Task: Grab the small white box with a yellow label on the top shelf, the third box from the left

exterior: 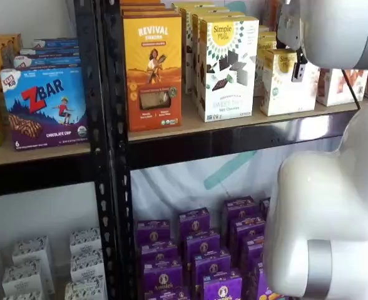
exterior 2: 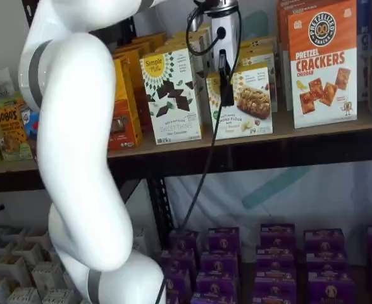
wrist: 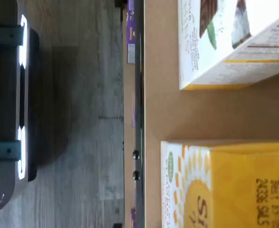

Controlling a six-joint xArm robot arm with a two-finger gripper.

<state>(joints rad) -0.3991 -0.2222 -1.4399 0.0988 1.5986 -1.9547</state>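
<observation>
I am hovering my gripper (exterior 2: 226,79) just in front of the small white box (exterior 2: 248,101), which is standing near the front edge of the top shelf (exterior 2: 287,130), between the taller Simple Mills box (exterior 2: 173,95) and the pretzel crackers box (exterior 2: 322,63). Nothing is gripped yet, so the closing and lifting are still waiting. My fingers are showing side-on, so I cannot tell how far apart they are. Bare board is lying either side of the box, giving me room.

Glossy white rounded arm (exterior 2: 78,145) with grey joint bands; a black cable (exterior 2: 205,158) hangs from its claw (exterior 2: 226,88).
</observation>
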